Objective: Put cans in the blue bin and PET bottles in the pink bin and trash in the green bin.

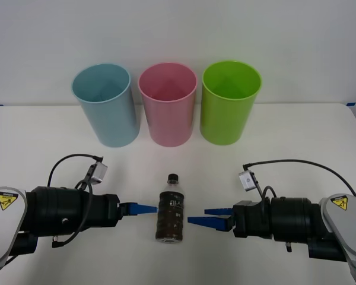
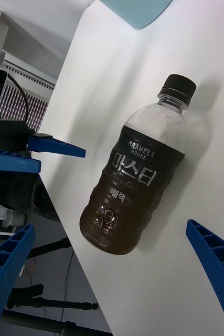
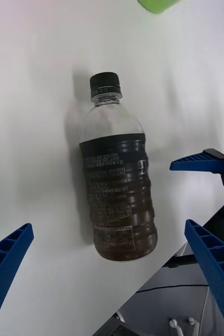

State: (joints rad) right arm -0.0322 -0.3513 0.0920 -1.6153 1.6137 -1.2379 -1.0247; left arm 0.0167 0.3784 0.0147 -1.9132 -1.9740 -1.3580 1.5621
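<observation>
The left gripper (image 1: 143,208) lies low over the white counter (image 1: 296,136), pointing inward, its jaws spread wide and empty in its wrist view. Just beyond its tips lies the PET bottle (image 1: 171,209), on its side between the two arms, so its long axis runs toward the bins and crosswise to both approaches. The right gripper (image 1: 209,218) faces it from the other side, jaws likewise wide and holding nothing. In the front view the left tips sit a shade closer to the bottle than the right ones, though neither touches it.

The bottle is small and clear, with a black cap, a dark label in white lettering, and no drink in it.

Behind stand the blue bin (image 1: 107,113), the pink bin (image 1: 168,111) straight beyond the bottle, and the green bin (image 1: 228,110).
</observation>
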